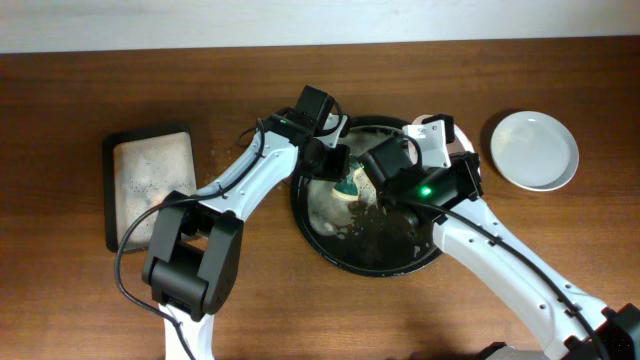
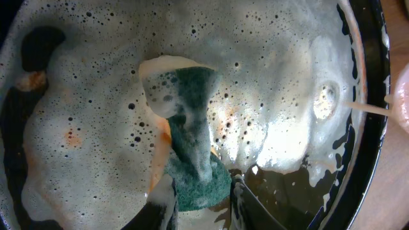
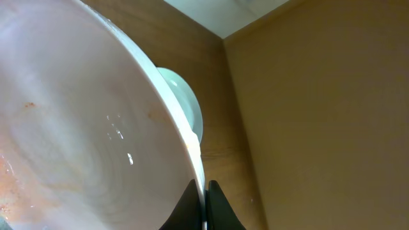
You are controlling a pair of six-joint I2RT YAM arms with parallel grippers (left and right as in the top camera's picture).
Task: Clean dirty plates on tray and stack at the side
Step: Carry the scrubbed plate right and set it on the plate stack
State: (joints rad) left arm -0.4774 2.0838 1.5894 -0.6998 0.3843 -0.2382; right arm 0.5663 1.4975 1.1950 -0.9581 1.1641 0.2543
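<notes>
Scrubbing is the step in hand, I judge: my right claw [image 3: 204, 203] is clenched on the rim of a smeared plate [image 3: 83, 128] at the black tray [image 1: 400, 272], and should hold it steady. My left claw [image 2: 201, 204] straddles the sponge [image 2: 192, 121] in foam; gripping or loosened, I cannot tell, so I'd clench firmly before wiping the orange marks. A clean plate [image 1: 534, 150] sits on the surface at the tray's two o'clock.

Bright even light; glare on the foam [image 2: 287, 137], near plate [image 3: 83, 147] soft-focused.
</notes>
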